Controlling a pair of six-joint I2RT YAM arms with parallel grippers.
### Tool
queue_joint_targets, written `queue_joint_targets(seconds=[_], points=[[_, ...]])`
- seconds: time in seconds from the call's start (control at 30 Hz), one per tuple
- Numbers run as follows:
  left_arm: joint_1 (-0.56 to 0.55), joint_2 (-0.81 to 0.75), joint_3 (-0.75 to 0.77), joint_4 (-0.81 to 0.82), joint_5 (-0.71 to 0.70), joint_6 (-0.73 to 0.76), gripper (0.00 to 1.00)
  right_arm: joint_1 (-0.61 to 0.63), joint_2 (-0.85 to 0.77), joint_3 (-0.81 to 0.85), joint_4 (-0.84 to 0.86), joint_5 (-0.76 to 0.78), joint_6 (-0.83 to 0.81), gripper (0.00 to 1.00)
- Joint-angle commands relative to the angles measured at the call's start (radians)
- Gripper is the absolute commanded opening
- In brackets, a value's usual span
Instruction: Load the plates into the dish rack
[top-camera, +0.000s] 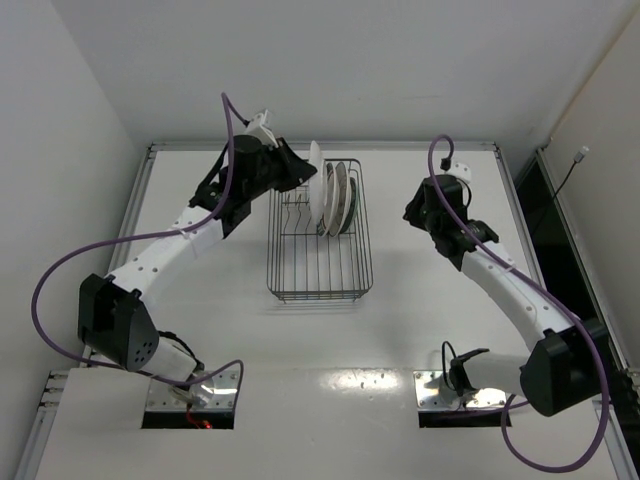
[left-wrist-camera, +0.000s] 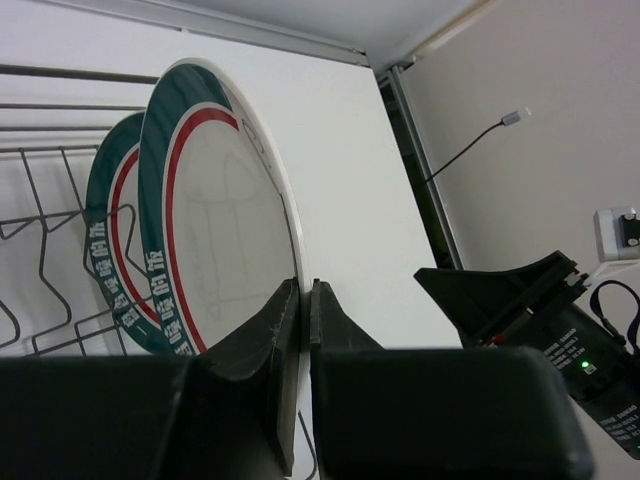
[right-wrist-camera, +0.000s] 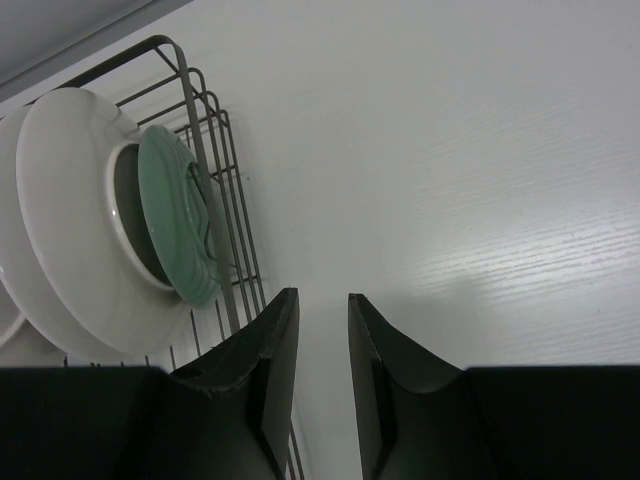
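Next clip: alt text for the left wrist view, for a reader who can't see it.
The left end effector pinches the rim of an upright white plate with green and red rings. A matching plate stands beside it in the wire rack.

A robotics lab test cell: a white table (top-camera: 400, 340) boxed in by plain white walls (top-camera: 60, 120).

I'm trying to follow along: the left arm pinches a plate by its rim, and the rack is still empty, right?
Not quite. The rack is not empty: the top view shows several plates standing upright at its far end. The rest holds: the left gripper pinches a green-and-red plate by its rim.
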Motion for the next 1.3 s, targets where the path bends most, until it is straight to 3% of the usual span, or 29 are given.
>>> queue_joint_targets(seconds=[0.0,0.37,0.53,0.6,0.63,0.7,0.83,0.93,1.0,1.03,1.07,1.13,1.17,1.27], points=[[0.015,0.006,-0.014,0.128,0.019,-0.023,0.0,-0.004,-0.027,0.007,0.033,-0.017,-0.009,0.23],[0.025,0.089,-0.034,0.073,-0.001,-0.012,0.0,-0.004,-0.027,0.007,0.043,-0.017,-0.009,0.23],[0.034,0.137,0.027,0.01,-0.01,0.017,0.02,-0.004,-0.027,0.007,0.043,-0.017,-0.009,0.24],[0.034,0.158,0.123,-0.083,-0.036,0.052,0.1,-0.004,-0.027,0.007,0.043,-0.026,-0.009,0.25],[0.034,0.172,0.166,-0.129,-0.057,0.063,0.25,-0.004,-0.027,0.007,0.043,-0.026,-0.009,0.25],[0.034,0.215,0.255,-0.264,-0.067,0.084,0.4,-0.004,-0.027,0.007,0.043,-0.026,-0.009,0.25],[0.012,0.247,0.502,-0.478,-0.143,0.129,0.83,0.005,-0.027,0.007,0.043,-0.026,-0.009,0.25],[-0.032,0.179,0.569,-0.588,-0.263,0.187,0.86,0.005,-0.027,0.007,0.043,-0.026,-0.009,0.25],[-0.07,0.055,0.474,-0.561,-0.488,0.233,0.86,0.005,-0.039,0.007,0.043,-0.026,0.0,0.27],[-0.087,-0.023,0.398,-0.468,-0.571,0.257,0.87,0.005,-0.039,0.007,0.043,-0.005,0.001,0.28],[-0.098,-0.191,0.212,-0.414,-0.704,0.305,0.87,0.005,-0.067,0.007,0.012,0.027,0.025,0.31],[-0.109,-0.353,0.008,-0.261,-0.815,0.372,0.88,0.014,-0.097,-0.014,0.0,0.078,0.073,0.34],[-0.109,-0.483,-0.166,-0.236,-0.856,0.411,0.92,0.014,-0.128,-0.029,0.024,0.078,0.073,0.37],[-0.075,-0.637,-0.392,-0.237,-0.878,0.445,0.94,0.014,-0.162,-0.097,0.125,0.035,0.062,0.41]])
